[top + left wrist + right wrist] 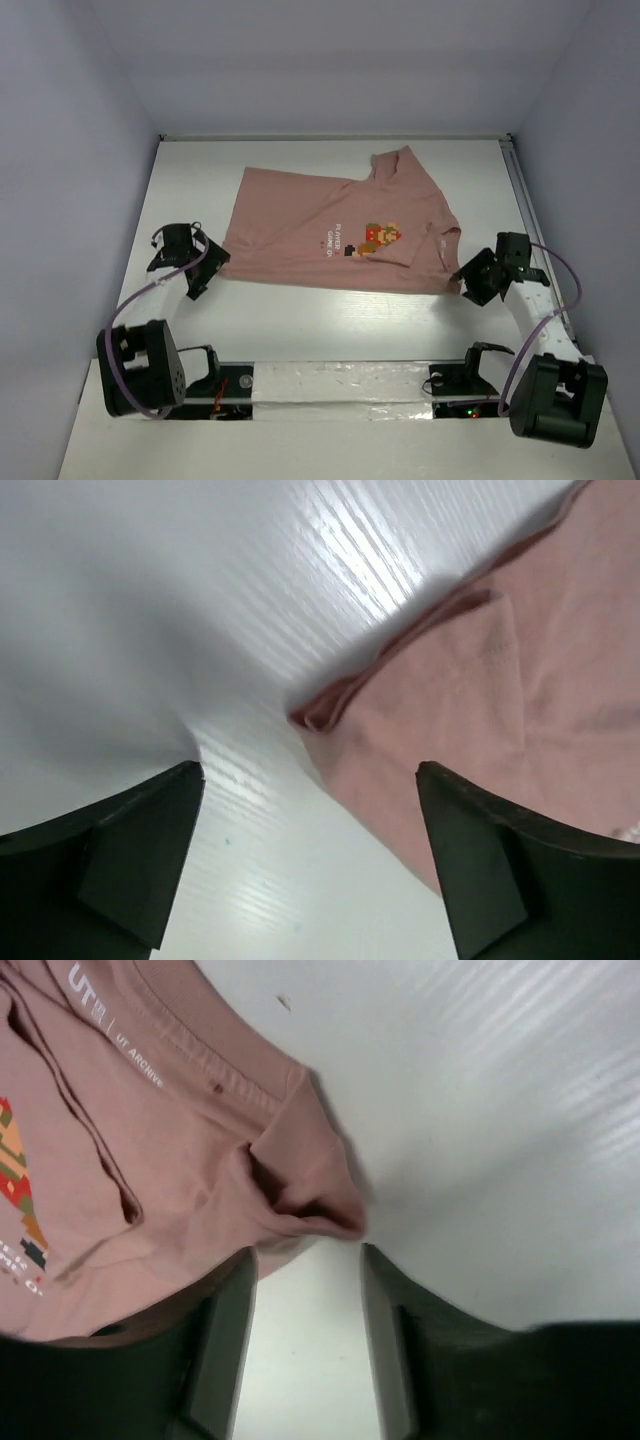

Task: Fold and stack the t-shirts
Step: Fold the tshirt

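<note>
The left base (140,368) and right base (556,398) sit closest, on the near side of the shirt (320,225). The white table (330,320) spreads under it, bare all round. The shirt lies sideways towards the far half, print up, hem to the left, collar to the right, one sleeve sticking out on its far side.

I'd say folding has hardly begun. The cloth is laid out fairly flat, with a bunched bit at its near collar-end corner, and I see no neat fold and no stack. Only this one shirt is in view.

The left gripper (205,265) hangs just off the shirt's near hem corner, jaws wide and holding nothing. The right gripper (470,278) is at the bunched corner, jaws partly apart and also holding nothing. The small print (375,238) sits mid-chest.
</note>
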